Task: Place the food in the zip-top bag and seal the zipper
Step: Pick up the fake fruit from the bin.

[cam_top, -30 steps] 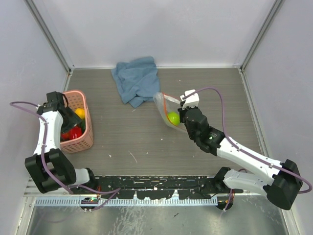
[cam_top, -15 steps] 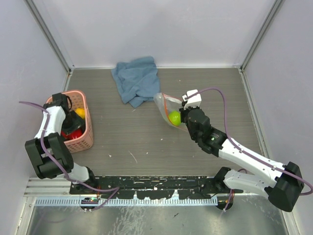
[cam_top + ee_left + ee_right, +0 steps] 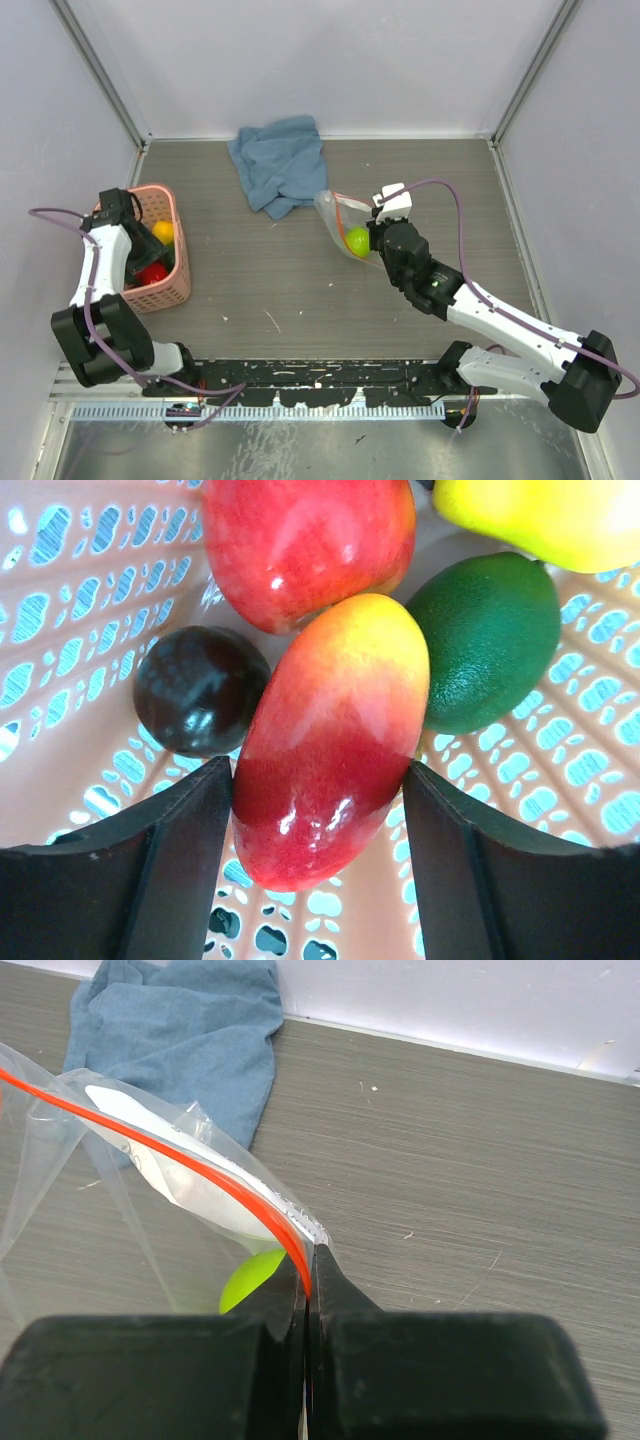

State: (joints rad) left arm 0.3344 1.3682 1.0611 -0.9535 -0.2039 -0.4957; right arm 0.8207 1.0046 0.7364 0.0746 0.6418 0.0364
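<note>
My left gripper is down in the pink basket, its fingers pressed on both sides of a red-and-yellow fruit. A dark brown fruit, a green one, a red one and a yellow one lie around it. From above, the left gripper is inside the basket. My right gripper is shut on the zip-top bag at the end of its red-orange zipper. A green fruit sits in the bag, held up by the right gripper.
A crumpled blue cloth lies at the back middle, just behind the bag, and shows in the right wrist view. The basket stands against the left wall. Grey walls close the table on three sides.
My left arm has shifted over the basket, its wrist swinging a little right and back. The right arm and the bag have not moved.
</note>
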